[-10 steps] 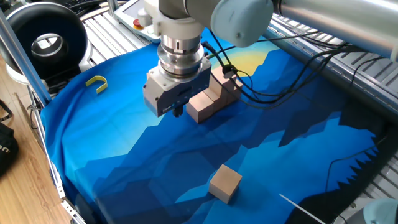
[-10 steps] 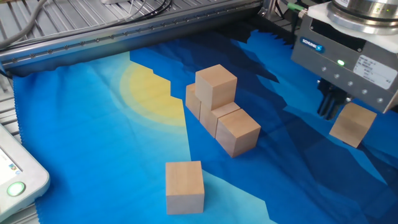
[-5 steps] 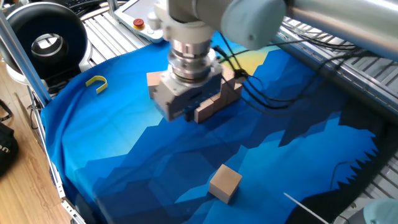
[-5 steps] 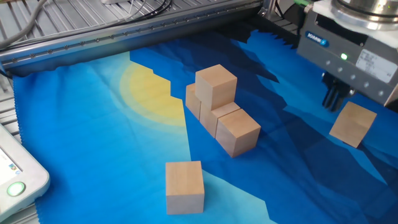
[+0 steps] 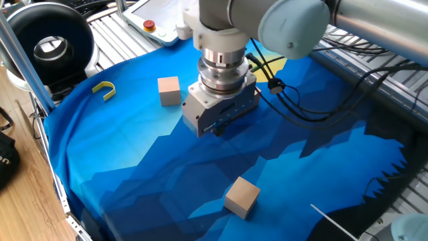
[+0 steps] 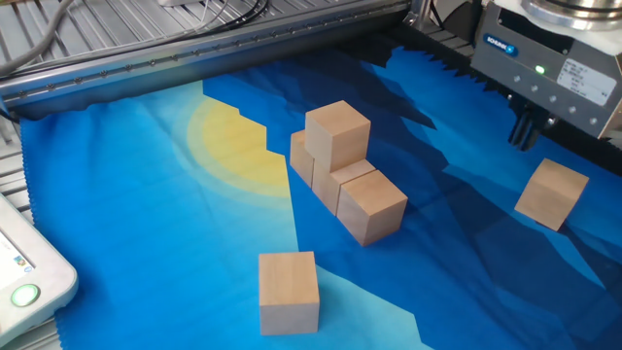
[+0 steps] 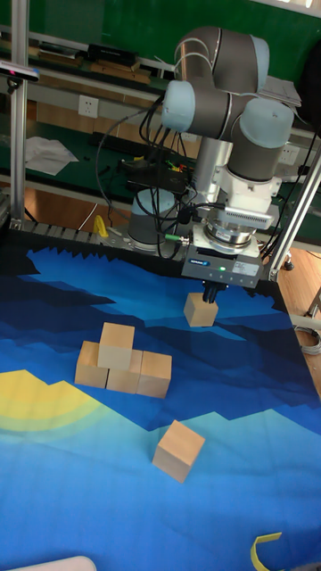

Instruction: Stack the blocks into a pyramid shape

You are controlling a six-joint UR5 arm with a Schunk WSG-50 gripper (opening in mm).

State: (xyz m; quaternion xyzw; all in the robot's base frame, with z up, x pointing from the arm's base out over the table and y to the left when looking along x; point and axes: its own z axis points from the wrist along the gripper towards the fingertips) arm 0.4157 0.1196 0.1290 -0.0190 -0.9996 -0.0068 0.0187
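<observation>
Three blocks stand in a row with a fourth on top, forming a stack (image 6: 340,165) (image 7: 123,360) in the middle of the blue cloth. In the one fixed view my arm hides that stack. One loose block (image 6: 289,292) (image 5: 168,90) (image 7: 179,450) lies on the sun-coloured side. Another loose block (image 6: 551,192) (image 5: 242,197) (image 7: 201,310) lies apart on the dark blue side. My gripper (image 6: 526,136) (image 5: 217,131) (image 7: 211,293) hangs above and just behind this second block, not touching it. Its fingers are close together and hold nothing.
A small yellow hook (image 5: 103,88) (image 7: 266,546) lies near the cloth's edge. A black round device (image 5: 50,43) and a white pendant (image 6: 24,277) sit off the cloth. Metal rails (image 6: 194,44) border the table, and cables (image 5: 301,110) trail from my wrist.
My gripper has moved sideways toward the loose block on the dark side, uncovering the other loose block in the one fixed view. No block has moved.
</observation>
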